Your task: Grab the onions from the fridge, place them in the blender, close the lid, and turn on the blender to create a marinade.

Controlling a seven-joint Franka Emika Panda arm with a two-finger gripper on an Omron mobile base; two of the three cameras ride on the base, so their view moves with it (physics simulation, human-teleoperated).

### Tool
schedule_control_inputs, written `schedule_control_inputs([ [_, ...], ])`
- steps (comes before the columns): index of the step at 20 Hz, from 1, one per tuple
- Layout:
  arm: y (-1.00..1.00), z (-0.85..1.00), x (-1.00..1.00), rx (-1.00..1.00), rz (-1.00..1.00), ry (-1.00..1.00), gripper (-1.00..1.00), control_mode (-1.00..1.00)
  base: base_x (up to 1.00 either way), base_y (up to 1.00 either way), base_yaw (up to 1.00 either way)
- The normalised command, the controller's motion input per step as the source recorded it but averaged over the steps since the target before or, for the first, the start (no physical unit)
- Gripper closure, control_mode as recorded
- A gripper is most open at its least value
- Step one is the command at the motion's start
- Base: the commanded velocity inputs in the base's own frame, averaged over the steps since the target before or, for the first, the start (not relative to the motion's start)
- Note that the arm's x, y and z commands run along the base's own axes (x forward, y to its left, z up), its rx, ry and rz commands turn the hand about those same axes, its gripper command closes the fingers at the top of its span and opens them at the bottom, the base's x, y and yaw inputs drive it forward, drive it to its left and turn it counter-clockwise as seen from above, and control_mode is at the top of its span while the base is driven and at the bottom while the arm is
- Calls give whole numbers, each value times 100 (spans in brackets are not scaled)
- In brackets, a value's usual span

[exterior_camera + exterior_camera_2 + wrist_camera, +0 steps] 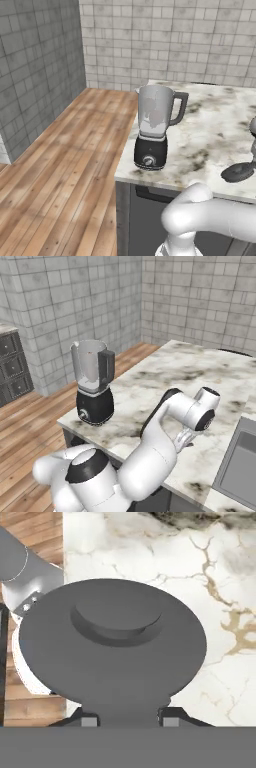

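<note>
The lid (112, 647), a round dark grey disc with a raised centre knob, lies close under the hand over the marble counter (220, 587) near its front edge. My gripper (130, 721) is shut on the lid's near rim, a fingertip (89, 720) pressed against each side. From the left base, the lid (239, 171) sits tilted at the counter's front right. The blender (154, 127) stands open-topped at the counter's left corner, also seen as blender (92, 381). A pale shape shows through its jar; I cannot tell if it is the onions. The fridge is out of view.
A sink basin (240, 466) is sunk into the counter at the right. Wooden floor (60, 165) spreads left of the counter, bounded by tiled walls (165, 40). Dark drawers (12, 368) stand at the far left. My arm's elbow (200, 406) arches over the counter.
</note>
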Motion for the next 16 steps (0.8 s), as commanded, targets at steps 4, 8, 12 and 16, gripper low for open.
schedule_control_inputs([
  [4,49,38,0,0,-47,-16,100,-100,0,0,0],
  [8,54,36,0,1,-44,-25,100,-100,0,0,0],
  [12,57,40,0,0,-42,-32,100,-100,0,0,0],
  [16,42,53,0,-1,-36,-36,100,-100,0,0,0],
])
